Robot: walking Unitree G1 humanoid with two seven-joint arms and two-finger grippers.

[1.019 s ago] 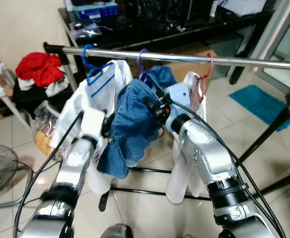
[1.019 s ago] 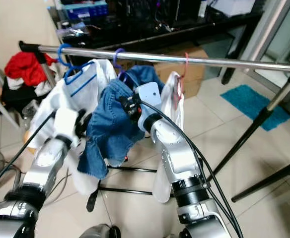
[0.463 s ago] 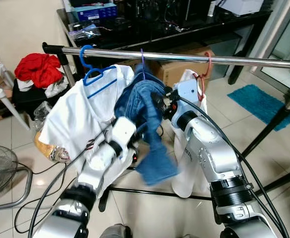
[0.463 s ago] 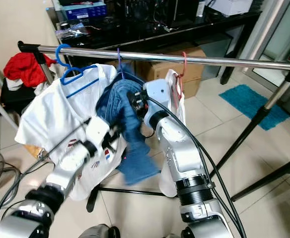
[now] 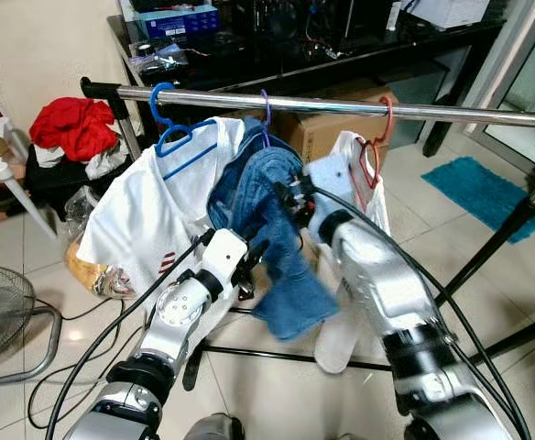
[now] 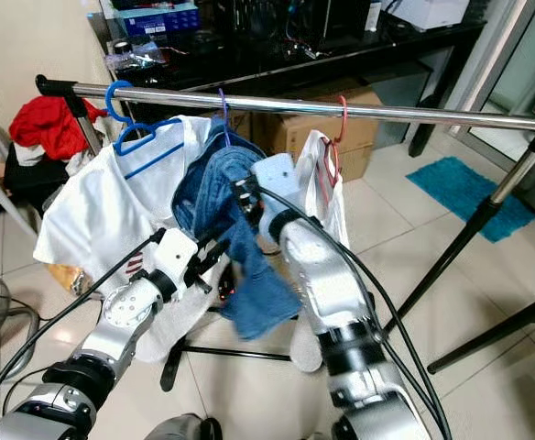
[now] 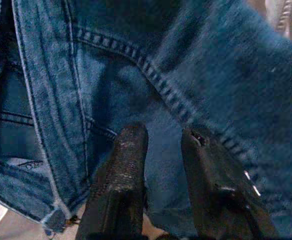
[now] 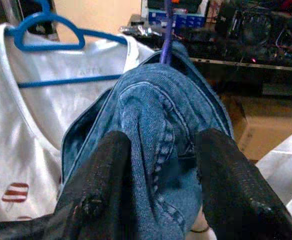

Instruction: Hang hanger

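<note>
Already your rail (image 5: 341, 107) carries three loads: the white shirt (image 5: 148, 220) on its blue hanger (image 5: 171, 137), the jeans (image 5: 267, 229) on the purple hanger (image 5: 266, 110), and a white garment (image 5: 364, 197) on the pink hanger (image 5: 377, 137). Since a second ago the purple hook has gone from tilted to upright over the rail, and the denim now hangs long but bunched, with your right gripper still moving, so the hanging doesn't look done yet. Your left gripper (image 5: 249, 261) has moved across to the trouser leg; your right gripper (image 5: 290, 192) stays by the waistband. The right wrist view gives you its fingers (image 8: 98, 195) spread, denim bulging between, grasping nothing firmly. The left wrist view shows fingers (image 7: 126, 175) parted, resting loose on the cloth.
</note>
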